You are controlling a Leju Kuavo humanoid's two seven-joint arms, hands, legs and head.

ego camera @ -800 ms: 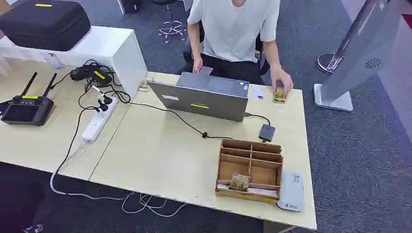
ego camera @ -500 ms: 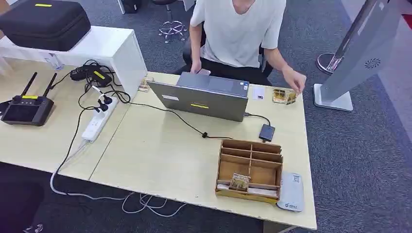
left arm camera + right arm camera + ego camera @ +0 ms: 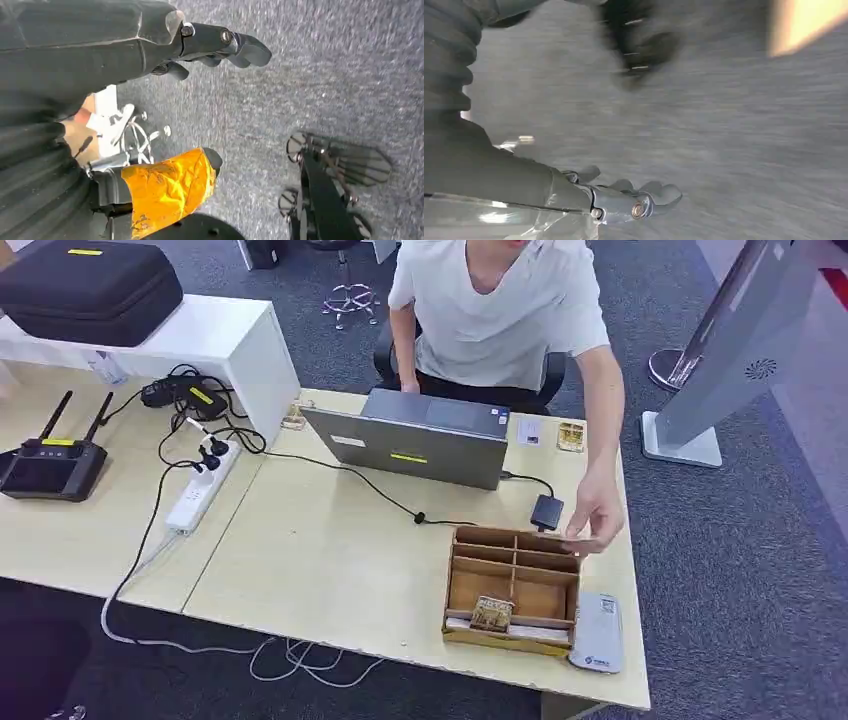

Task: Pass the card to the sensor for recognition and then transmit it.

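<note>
a card (image 3: 491, 614) stands in the wooden tray (image 3: 512, 536) on the desk (image 3: 330, 560). a person's hand (image 3: 597, 515) reaches over the tray. left robot hand (image 3: 220, 47) and right robot hand (image 3: 639, 200) hang over carpet, fingers apart, holding nothing.

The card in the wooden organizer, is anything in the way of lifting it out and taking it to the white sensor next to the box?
Partly. The card stands in the near compartment of the wooden organizer. A person's hand hovers over the organizer's far edge. The white sensor lies beside the organizer, uncovered. Both robot hands, left and right, hang over the floor.
</note>
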